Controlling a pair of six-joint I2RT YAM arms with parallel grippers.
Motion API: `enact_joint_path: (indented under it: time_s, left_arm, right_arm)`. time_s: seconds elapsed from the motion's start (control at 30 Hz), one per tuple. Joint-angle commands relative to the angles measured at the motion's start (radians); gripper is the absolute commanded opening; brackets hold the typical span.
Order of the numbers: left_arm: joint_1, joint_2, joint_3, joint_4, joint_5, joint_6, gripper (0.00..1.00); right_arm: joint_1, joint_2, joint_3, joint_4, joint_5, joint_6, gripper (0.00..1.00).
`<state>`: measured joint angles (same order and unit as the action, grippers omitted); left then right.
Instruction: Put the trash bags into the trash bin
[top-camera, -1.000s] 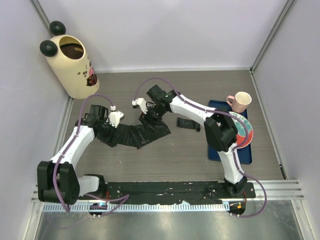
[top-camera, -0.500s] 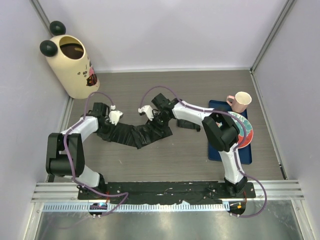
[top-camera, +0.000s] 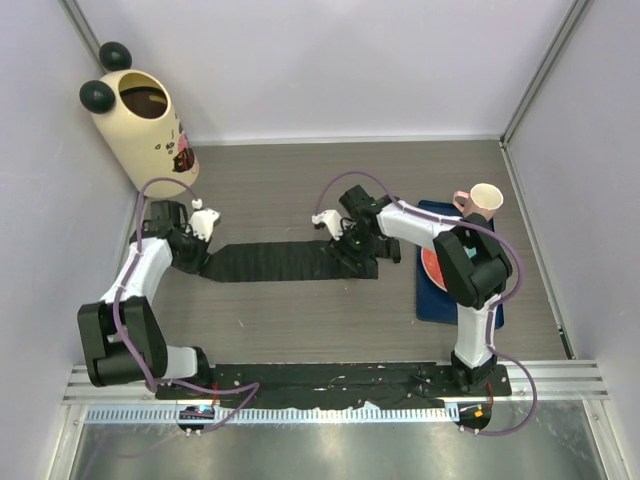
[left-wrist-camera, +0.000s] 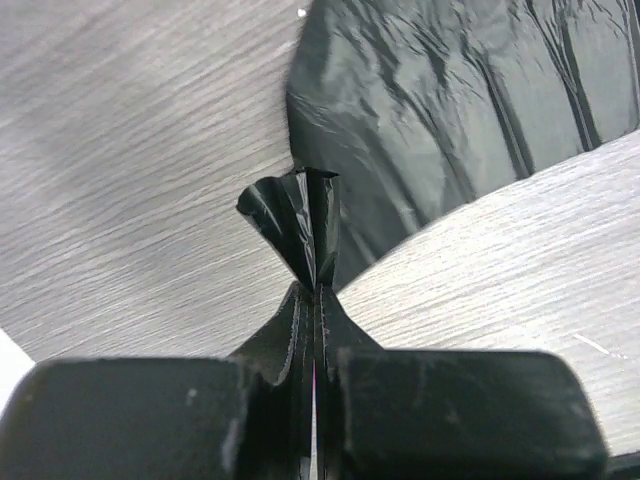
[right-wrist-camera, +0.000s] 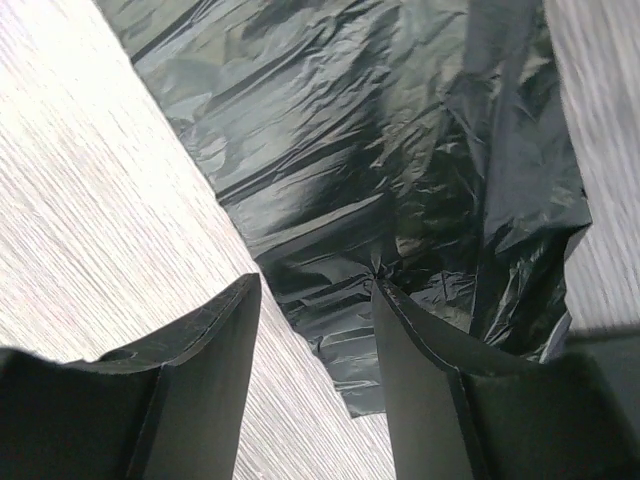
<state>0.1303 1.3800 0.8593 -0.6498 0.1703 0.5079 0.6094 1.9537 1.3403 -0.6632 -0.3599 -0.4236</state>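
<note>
Left claw (left-wrist-camera: 315, 292) clamped tight on a pinched end of the bag (top-camera: 275, 262). Right claw (right-wrist-camera: 315, 290) is wide apart, empty, over the end farthest from the bin (top-camera: 145, 150). Bag lies stretched flat on the bench (top-camera: 300, 190), near side of bin. Step: bag not binned yet. Next likely: right claw lifts away empty, left alone lifts its end of the bag.
</note>
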Motion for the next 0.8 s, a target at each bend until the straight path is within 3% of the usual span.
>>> enact_joint_path:
  time_s: [0.0,0.13,0.27,0.4,0.43,0.53,0.6,0.77]
  left_arm:
    - [0.015,-0.09,0.104,-0.14,0.122,0.061,0.0]
    - [0.012,-0.168,0.214,-0.255,0.325,0.075,0.0]
    - [0.005,-0.216,0.343,-0.356,0.594,0.083,0.0]
    - [-0.119,-0.256,0.411,-0.369,0.653,0.047,0.0]
    - [-0.159,-0.262,0.423,-0.366,0.653,0.046,0.0]
    - [-0.276,-0.272,0.474,-0.347,0.66,0.024,0.0]
    - [-0.339,-0.257,0.521,-0.35,0.682,0.024,0.0]
    - [-0.448,-0.184,0.627,-0.375,0.705,0.023,0.0]
  right_arm:
    - [-0.043,0.007,-0.075,-0.104,0.121,-0.061,0.55]
    - [-0.053,-0.061,-0.107,-0.137,0.07,-0.081,0.6]
    - [-0.062,-0.22,-0.053,-0.139,-0.008,-0.043,0.78]
    - [-0.085,-0.396,0.031,-0.072,-0.1,-0.015,0.94]
    - [-0.085,-0.436,0.034,0.018,-0.12,0.023,1.0]
    - [-0.085,-0.567,-0.007,0.26,-0.128,0.135,1.0]
    - [-0.085,-0.605,-0.013,0.333,-0.241,0.1,1.0]
    - [-0.007,-0.475,0.223,0.09,-0.417,-0.125,0.96]
